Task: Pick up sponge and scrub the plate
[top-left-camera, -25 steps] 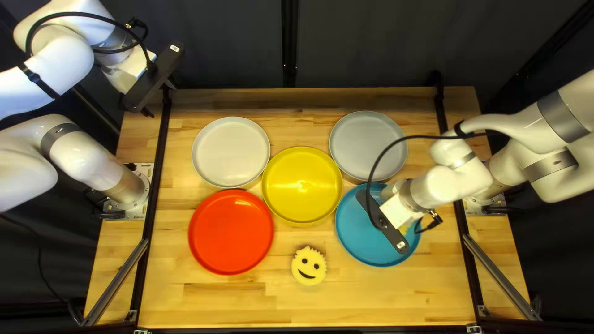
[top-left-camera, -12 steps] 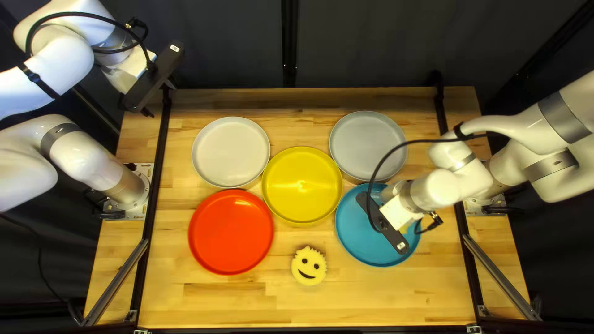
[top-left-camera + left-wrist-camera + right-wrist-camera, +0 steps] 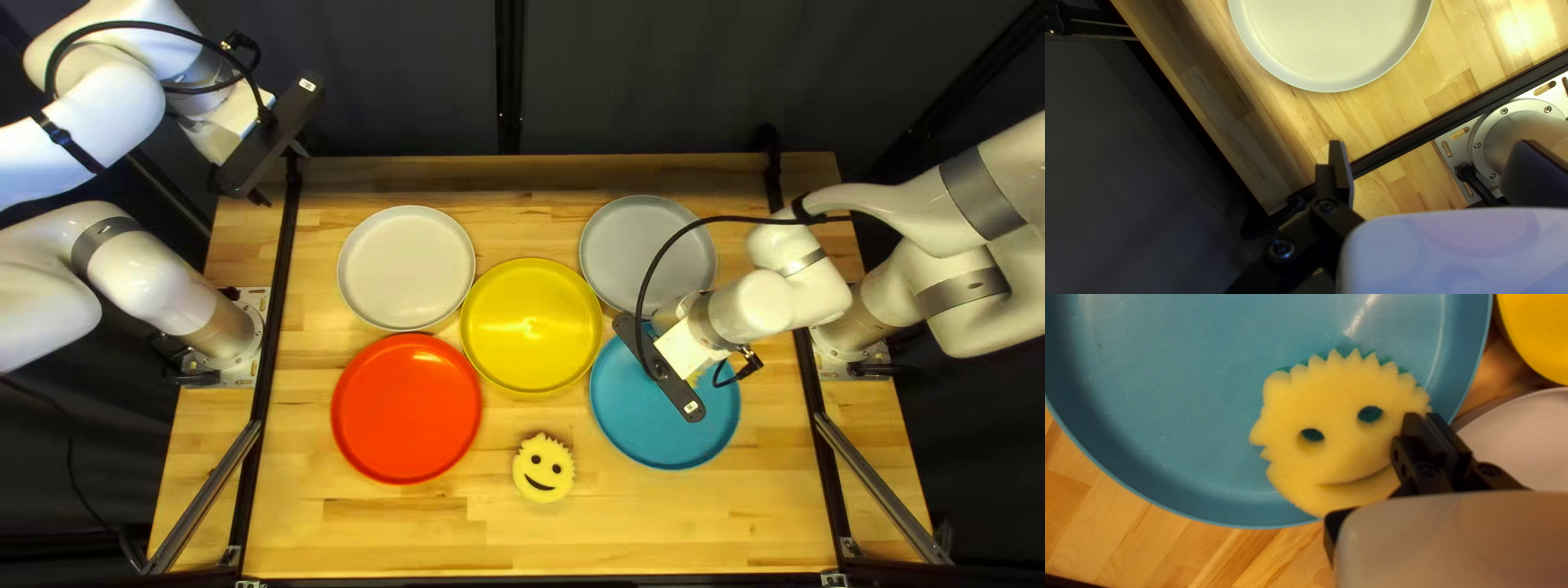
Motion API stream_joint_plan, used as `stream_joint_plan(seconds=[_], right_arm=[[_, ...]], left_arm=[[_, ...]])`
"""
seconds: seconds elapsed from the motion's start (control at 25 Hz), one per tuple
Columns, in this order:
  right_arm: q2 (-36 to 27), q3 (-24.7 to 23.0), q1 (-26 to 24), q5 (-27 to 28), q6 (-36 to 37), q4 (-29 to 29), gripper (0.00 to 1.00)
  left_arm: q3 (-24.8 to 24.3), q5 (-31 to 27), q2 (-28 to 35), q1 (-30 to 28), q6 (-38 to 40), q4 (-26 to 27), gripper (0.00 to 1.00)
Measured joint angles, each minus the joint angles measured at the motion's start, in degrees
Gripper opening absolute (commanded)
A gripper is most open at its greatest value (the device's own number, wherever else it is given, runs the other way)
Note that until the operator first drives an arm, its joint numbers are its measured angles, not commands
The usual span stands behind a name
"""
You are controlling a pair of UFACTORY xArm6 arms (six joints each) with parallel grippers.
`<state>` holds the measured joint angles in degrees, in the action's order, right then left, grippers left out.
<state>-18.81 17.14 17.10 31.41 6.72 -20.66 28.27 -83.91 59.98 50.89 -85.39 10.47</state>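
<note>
My right gripper is low over the far part of the blue plate, its fingertips hidden in the top left view. The right wrist view has the right gripper shut on a yellow smiley sponge, one finger on each side. That sponge lies inside the blue plate near its rim, green showing beneath its spiky edge. A second smiley sponge rests on the wood. My left gripper hangs over the table's far left corner; in its wrist view the left gripper is open and holds nothing.
A yellow plate is beside the blue one, with a red plate and a white plate farther left. Beyond the blue plate a grey plate is partly under my right arm's cable.
My right gripper has moved toward the table's far edge and slightly left, its sponge moving with it across the blue plate. The left arm and the plates stay put.
</note>
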Motion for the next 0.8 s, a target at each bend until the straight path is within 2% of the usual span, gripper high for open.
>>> stream_joint_plan(seconds=[0.24, 0.4, 0.52, 0.8], right_arm=[[-1.34, -0.33, 6.69, 2.89, -4.55, 0.23, 0.0], [-1.0, 0.46, 8.51, 4.14, -5.21, 0.68, 0.0], [-0.22, 1.16, 7.17, 3.93, -3.76, 0.97, 0.0], [3.63, 3.73, 0.13, 0.29, 1.81, 2.81, 0.0]], left_arm=[[0.0, 0.0, 0.0, 0.0, 0.0, 0.0, 1.0], [0.0, 0.0, 0.0, 0.0, 0.0, 0.0, 1.0], [0.0, 0.0, 0.0, 0.0, 0.0, 0.0, 1.0], [0.0, 0.0, 0.0, 0.0, 0.0, 0.0, 1.0]])
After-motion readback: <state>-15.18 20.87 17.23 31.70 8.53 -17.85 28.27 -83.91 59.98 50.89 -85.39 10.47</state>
